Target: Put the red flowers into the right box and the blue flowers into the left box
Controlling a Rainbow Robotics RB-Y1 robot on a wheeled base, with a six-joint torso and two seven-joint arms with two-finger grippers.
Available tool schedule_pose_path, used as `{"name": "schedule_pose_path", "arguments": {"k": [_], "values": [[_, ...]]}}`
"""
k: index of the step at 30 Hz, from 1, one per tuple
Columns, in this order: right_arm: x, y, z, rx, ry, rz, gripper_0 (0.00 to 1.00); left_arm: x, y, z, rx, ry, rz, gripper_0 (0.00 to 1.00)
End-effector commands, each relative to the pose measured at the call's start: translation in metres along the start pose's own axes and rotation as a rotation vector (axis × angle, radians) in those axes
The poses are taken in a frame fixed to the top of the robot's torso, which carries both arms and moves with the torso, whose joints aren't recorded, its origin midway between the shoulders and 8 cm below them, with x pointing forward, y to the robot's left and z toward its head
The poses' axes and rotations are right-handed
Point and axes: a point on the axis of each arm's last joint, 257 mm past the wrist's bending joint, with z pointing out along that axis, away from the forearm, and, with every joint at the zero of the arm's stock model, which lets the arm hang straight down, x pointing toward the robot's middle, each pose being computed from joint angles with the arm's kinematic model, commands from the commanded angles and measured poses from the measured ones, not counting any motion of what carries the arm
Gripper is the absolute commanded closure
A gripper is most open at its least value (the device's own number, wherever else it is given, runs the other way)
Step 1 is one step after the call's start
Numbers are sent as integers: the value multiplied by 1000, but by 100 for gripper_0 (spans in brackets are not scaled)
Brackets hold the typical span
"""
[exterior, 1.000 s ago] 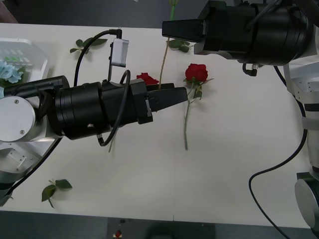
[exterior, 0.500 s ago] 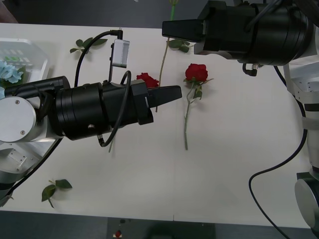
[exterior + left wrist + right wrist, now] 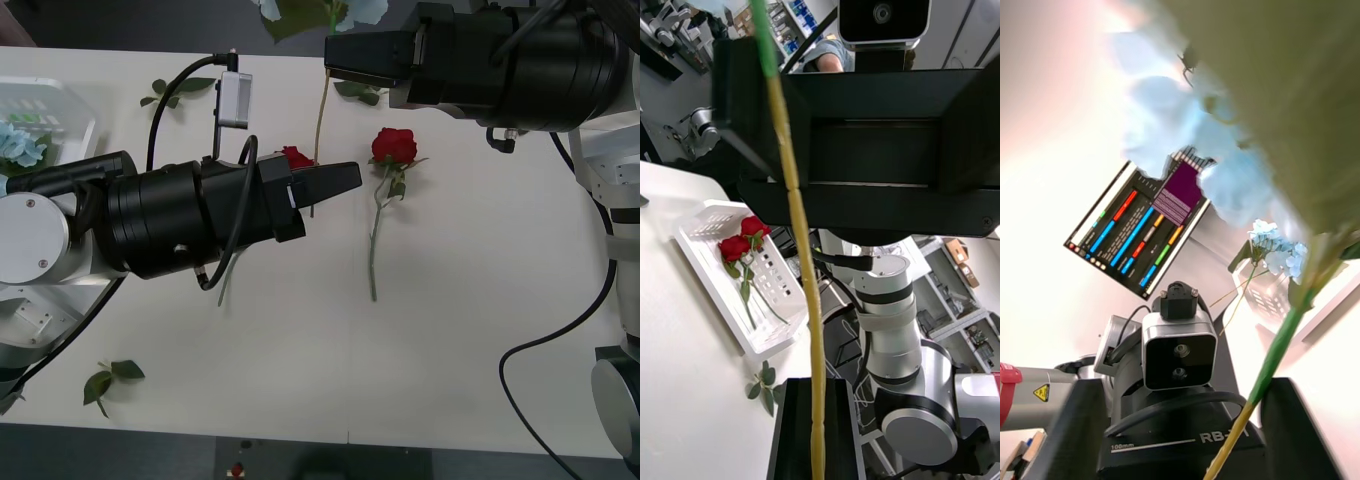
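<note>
A blue flower hangs above the table, its pale bloom (image 3: 366, 10) at the far edge and its thin stem (image 3: 318, 120) running down to my left gripper (image 3: 336, 180), which is shut on the stem's lower end (image 3: 814, 420). My right gripper (image 3: 345, 55) stands open beside the upper stem, jaws wide apart in the left wrist view. The bloom (image 3: 1180, 120) shows close in the right wrist view. One red flower (image 3: 393, 145) lies on the table; another (image 3: 297, 155) is partly hidden behind my left gripper. The left box (image 3: 70, 105) holds a blue flower (image 3: 20, 145). Two red flowers (image 3: 742, 241) lie in the right box (image 3: 722, 300).
Loose green leaf sprigs lie at the far left (image 3: 175, 88), under the right arm (image 3: 358, 90) and near the front edge (image 3: 110, 380). The lying rose's stem (image 3: 373, 250) reaches toward the table's middle. A black cable (image 3: 560, 330) hangs at the right.
My left gripper went from open to shut on the blue flower's stem. The stem has swung upright, and the bloom now shows at the top of the front view.
</note>
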Motion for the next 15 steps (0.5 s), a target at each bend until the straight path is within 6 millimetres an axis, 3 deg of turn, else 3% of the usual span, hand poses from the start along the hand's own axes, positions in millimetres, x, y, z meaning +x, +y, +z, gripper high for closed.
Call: {"name": "schedule_pose_path", "arguments": {"k": [1,5,9,15], "values": [[-11,18,5,-38,-11,-65,0,-29,-8,-15,-7,-17,49,100],[-11,18,5,-38,-11,-65,0,-41,2,-40,-53,-10,65,100],[-11,18,5,-38,-11,-65,0,-48,19,-80,-141,39,101,100],[-11,18,5,-38,-11,-65,0,-61,48,-166,-342,104,131,100]]}}
